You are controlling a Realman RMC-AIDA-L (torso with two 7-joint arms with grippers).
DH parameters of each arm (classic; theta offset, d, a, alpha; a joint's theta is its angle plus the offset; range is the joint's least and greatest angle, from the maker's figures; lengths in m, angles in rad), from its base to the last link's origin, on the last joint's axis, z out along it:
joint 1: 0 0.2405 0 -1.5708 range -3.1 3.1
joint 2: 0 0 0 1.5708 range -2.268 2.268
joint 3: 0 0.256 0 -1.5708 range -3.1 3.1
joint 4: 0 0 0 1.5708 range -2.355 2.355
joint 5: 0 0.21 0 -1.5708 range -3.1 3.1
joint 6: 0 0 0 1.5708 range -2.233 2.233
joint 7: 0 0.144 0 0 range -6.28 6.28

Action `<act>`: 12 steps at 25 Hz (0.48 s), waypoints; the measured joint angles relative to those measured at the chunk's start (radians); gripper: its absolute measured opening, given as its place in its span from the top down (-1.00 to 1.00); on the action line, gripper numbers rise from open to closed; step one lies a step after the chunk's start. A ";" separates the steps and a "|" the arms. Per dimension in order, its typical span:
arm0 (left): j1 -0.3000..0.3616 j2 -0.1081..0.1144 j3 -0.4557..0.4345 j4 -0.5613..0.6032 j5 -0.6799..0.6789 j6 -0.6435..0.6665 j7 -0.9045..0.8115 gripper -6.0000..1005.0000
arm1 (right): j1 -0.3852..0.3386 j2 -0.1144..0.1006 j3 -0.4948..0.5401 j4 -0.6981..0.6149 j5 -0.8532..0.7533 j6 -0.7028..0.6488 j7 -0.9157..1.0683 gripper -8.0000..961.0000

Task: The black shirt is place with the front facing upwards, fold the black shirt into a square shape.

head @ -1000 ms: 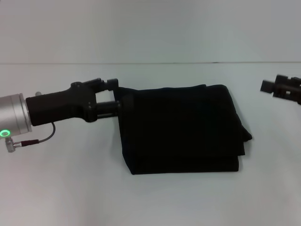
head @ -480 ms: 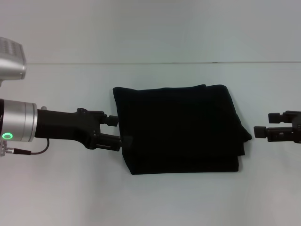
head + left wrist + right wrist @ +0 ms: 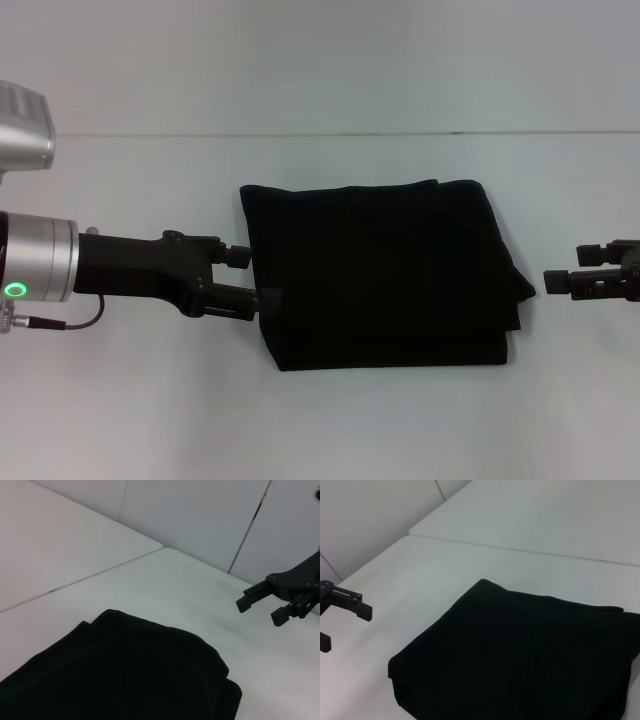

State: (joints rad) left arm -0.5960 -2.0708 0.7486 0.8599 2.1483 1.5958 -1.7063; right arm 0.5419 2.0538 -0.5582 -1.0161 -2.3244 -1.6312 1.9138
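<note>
The black shirt (image 3: 380, 272) lies folded into a compact rectangle in the middle of the white table (image 3: 320, 430). Its lettering and neck label are hidden. My left gripper (image 3: 252, 278) is open at the shirt's left edge, its fingertips hovering above the cloth and holding nothing. My right gripper (image 3: 565, 268) is open and empty, a short gap off the shirt's right edge. The left wrist view shows the shirt (image 3: 115, 675) and the right gripper (image 3: 260, 612) beyond it. The right wrist view shows the shirt (image 3: 520, 655) and the left gripper (image 3: 345, 629) beyond it.
A seam in the table (image 3: 320, 133) runs across behind the shirt. A pale wall (image 3: 200, 515) stands beyond the table's far edge. Bare white tabletop surrounds the shirt on every side.
My left gripper has slid from the shirt's back-left corner toward the front along its left edge. My right gripper has come down from the far right to beside the shirt's right edge.
</note>
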 joint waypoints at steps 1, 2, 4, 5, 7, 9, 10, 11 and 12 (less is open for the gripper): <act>0.000 0.000 0.000 0.000 0.000 0.000 0.000 -0.69 | 0.000 -0.001 0.000 -0.001 0.000 0.000 0.000 -0.91; -0.001 0.000 0.000 0.000 0.000 0.000 0.000 -0.69 | 0.000 -0.002 0.000 -0.001 -0.001 0.000 0.000 -0.91; -0.003 0.000 0.001 -0.001 0.000 0.001 -0.001 -0.69 | 0.000 -0.005 0.000 0.000 -0.001 -0.002 0.000 -0.91; -0.003 0.000 0.001 -0.001 0.001 0.002 -0.001 -0.69 | 0.000 -0.005 0.000 0.000 -0.001 -0.002 0.000 -0.91; -0.004 0.000 0.001 -0.001 0.001 0.004 -0.001 -0.69 | 0.000 -0.004 0.000 0.000 -0.001 -0.002 0.001 -0.91; -0.005 0.001 0.002 -0.001 0.001 0.004 -0.003 -0.69 | 0.000 -0.002 0.000 0.000 -0.001 -0.002 0.000 -0.91; -0.005 0.002 0.002 0.000 0.001 0.004 -0.003 -0.69 | 0.000 -0.001 0.000 0.000 -0.001 -0.002 0.001 -0.91; -0.005 0.002 0.002 0.000 0.001 0.004 -0.003 -0.69 | 0.000 -0.001 0.000 0.000 -0.001 -0.001 0.001 -0.91; -0.005 0.002 0.001 0.000 0.001 0.005 -0.003 -0.69 | 0.000 -0.001 0.000 0.001 -0.001 -0.001 0.001 -0.91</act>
State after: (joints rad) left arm -0.6012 -2.0683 0.7499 0.8596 2.1491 1.6003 -1.7096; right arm 0.5417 2.0528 -0.5584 -1.0153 -2.3256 -1.6324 1.9144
